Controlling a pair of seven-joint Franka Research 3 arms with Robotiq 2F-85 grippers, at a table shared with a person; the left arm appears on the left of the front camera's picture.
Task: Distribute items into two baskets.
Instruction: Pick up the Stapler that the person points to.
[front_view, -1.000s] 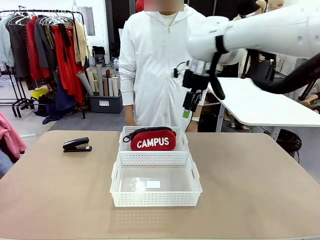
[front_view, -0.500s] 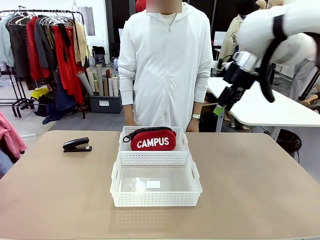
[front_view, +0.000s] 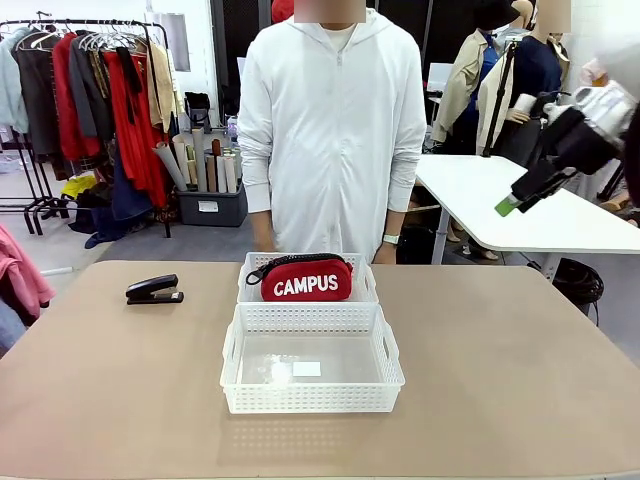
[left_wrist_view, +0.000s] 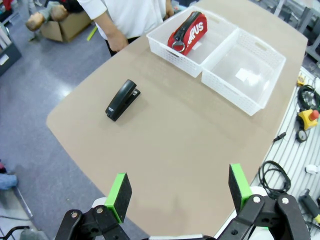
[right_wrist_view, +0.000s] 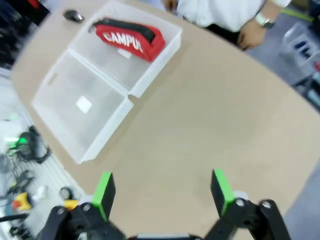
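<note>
Red soft pouch (front_view: 306, 279) in far lattice basket (front_view: 364, 288) — black stapler (front_view: 154, 290) on table (front_view: 500, 350); left hand (left_wrist_view: 177, 192), right hand (right_wrist_view: 162, 192) released.

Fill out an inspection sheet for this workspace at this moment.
Surface: tan table, no spills seen.
Job's things: red pouch inside the far basket; near basket holds no item; black stapler on the table, to the robot's left of the baskets.
Clutter: nothing seen.
Tools: left tool open, holding nothing, high over the table; right tool open, holding nothing, raised.
Cables: black cables and a yellow button box off the table's edge.
Surroundings: person at the far side; clothes rack; white table.
</note>
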